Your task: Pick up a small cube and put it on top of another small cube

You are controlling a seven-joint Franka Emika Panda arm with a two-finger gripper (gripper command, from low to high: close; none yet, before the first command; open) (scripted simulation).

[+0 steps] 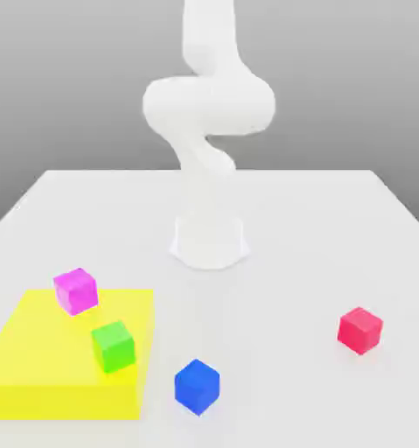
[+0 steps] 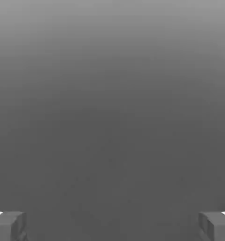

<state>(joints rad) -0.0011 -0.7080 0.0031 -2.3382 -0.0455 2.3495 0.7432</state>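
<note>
Single-arm stacking scene, start of the approach. The white Panda arm (image 1: 208, 114) rises from its round base (image 1: 209, 241) near the middle of the white table (image 1: 335, 219), coiled upright with the hand out of the exterior view. In the hand view the gripper (image 2: 112, 226) shows only two grey fingertips (image 2: 8, 226), one at each side of the picture with plain grey background between them: the jaws stand wide apart and hold nothing. That view shows no cube, which suggests the hand is raised and pointed away from the table.

The bright blue cube (image 1: 197, 386) rests on bare table close to the front edge, just beside the front corner of the flat yellow mat (image 1: 38, 367) on the exterior view's right side of it. It is plain, sharp-edged, turned so one vertical edge faces the camera, and free on all sides, so a grasp from above looks unobstructed.

The magenta-pink cube (image 1: 76, 290) sits at the mat's rear edge, towards the table's front corner on the exterior view's left. The green cube (image 1: 114, 346) lies on the mat between the two, near the likely carrying path. The red cube (image 1: 360, 330) stands well apart, towards the table's edge on the exterior view's right.
</note>
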